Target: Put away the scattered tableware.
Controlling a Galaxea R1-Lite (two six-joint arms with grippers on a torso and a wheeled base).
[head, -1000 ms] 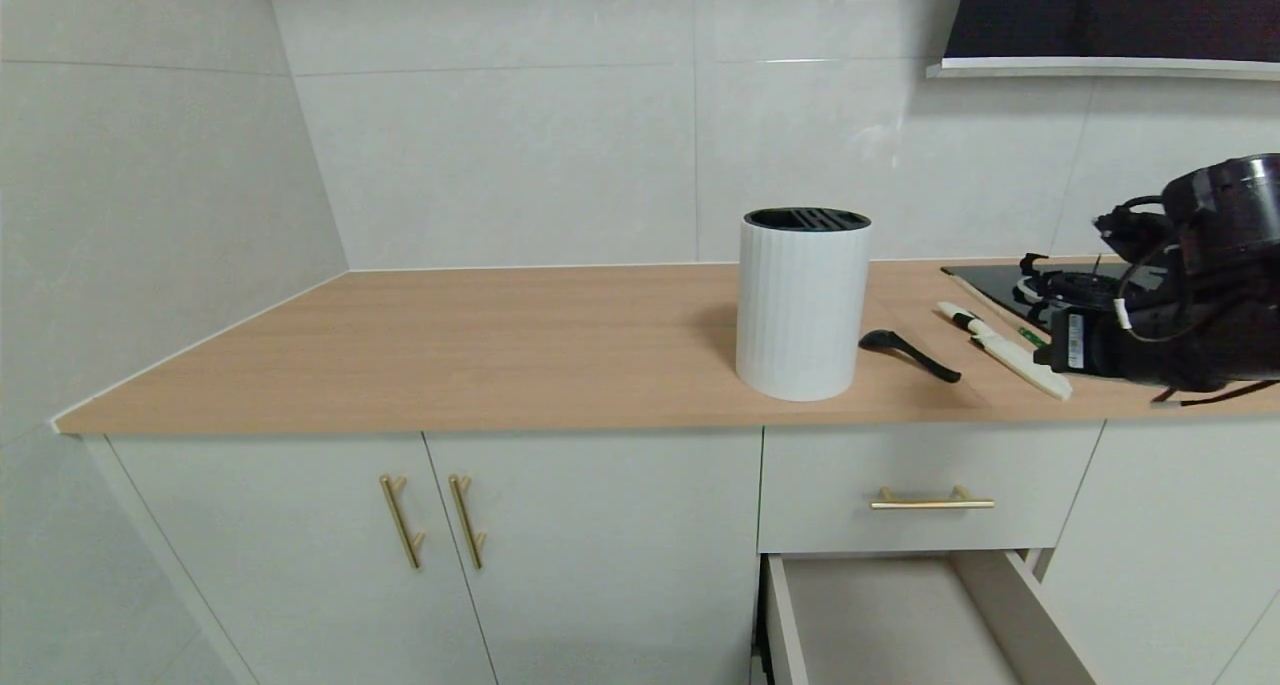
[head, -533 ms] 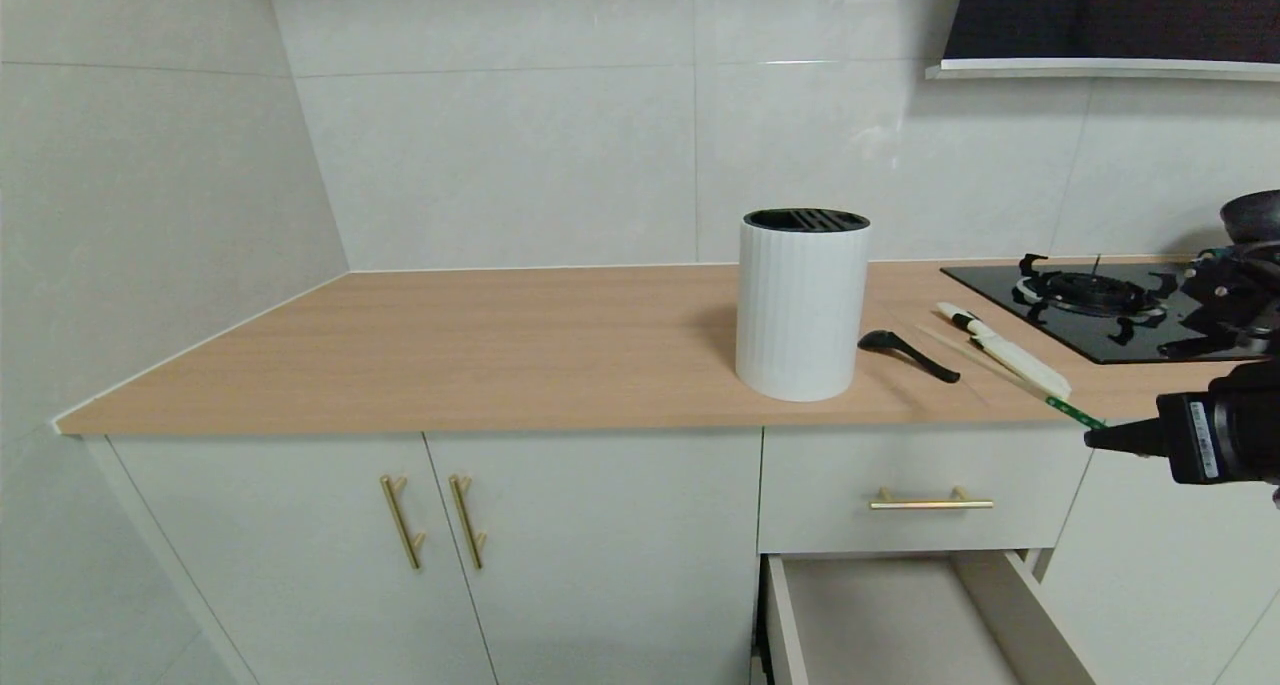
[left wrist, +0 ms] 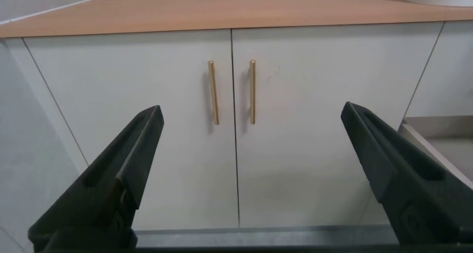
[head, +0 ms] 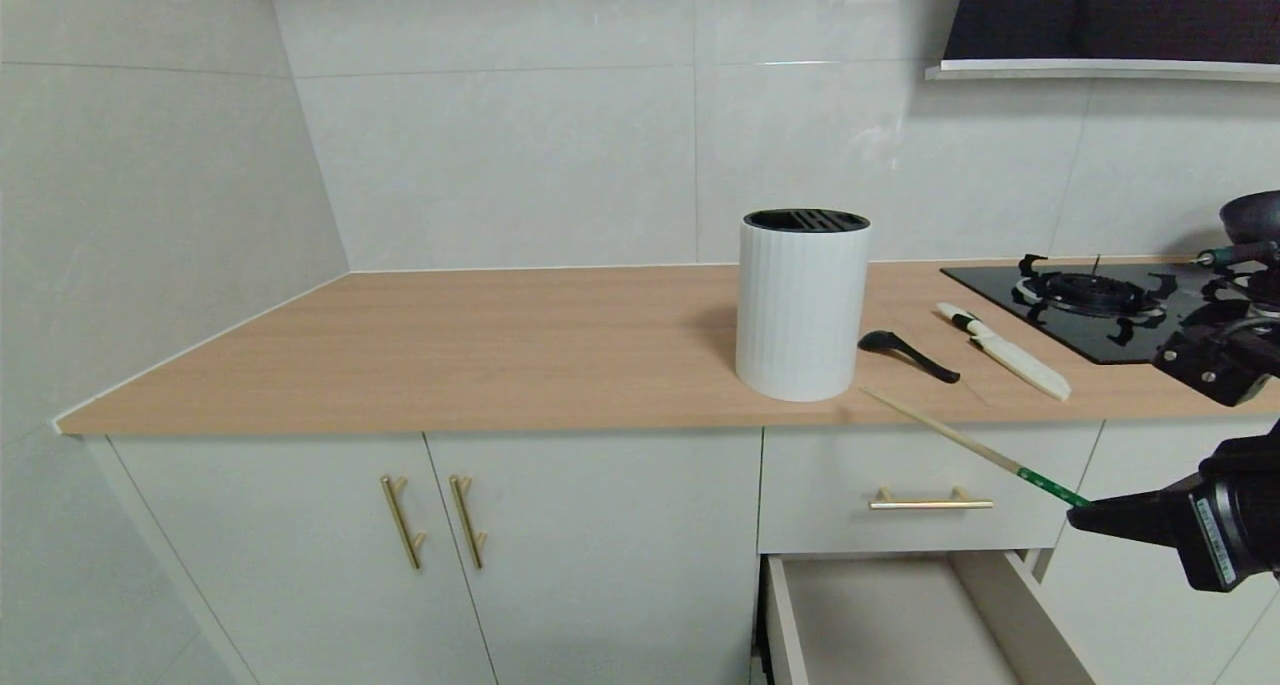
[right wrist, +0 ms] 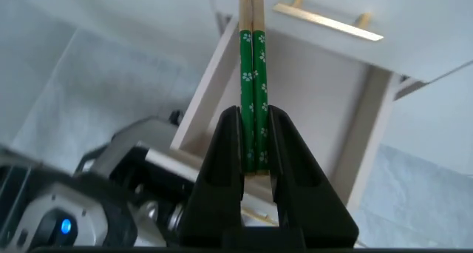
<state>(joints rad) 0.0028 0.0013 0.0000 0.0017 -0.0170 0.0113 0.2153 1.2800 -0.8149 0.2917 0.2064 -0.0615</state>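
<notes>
My right gripper [head: 1090,510] is shut on a pair of wooden chopsticks [head: 955,440] with green ends, held in the air in front of the counter, above the open drawer [head: 900,605]. The right wrist view shows the chopsticks [right wrist: 250,98] pinched between the black fingers [right wrist: 222,164], over the drawer [right wrist: 295,98]. On the wooden counter [head: 450,345] lie a black spoon [head: 908,354] and a white-handled knife [head: 1003,350], right of a white ribbed utensil holder [head: 802,305]. My left gripper [left wrist: 251,186] is open, facing the cabinet doors [left wrist: 233,120] below the counter.
A black gas hob [head: 1090,300] sits at the counter's right end with a dark pan [head: 1250,220] on it. A closed drawer with a gold handle [head: 930,503] is above the open one. Two cabinet doors with gold handles [head: 430,520] stand to the left.
My right gripper has come off the counter with the chopsticks, moving down and toward me, to hang in front of the cabinet over the open drawer. The spoon and knife stayed put.
</notes>
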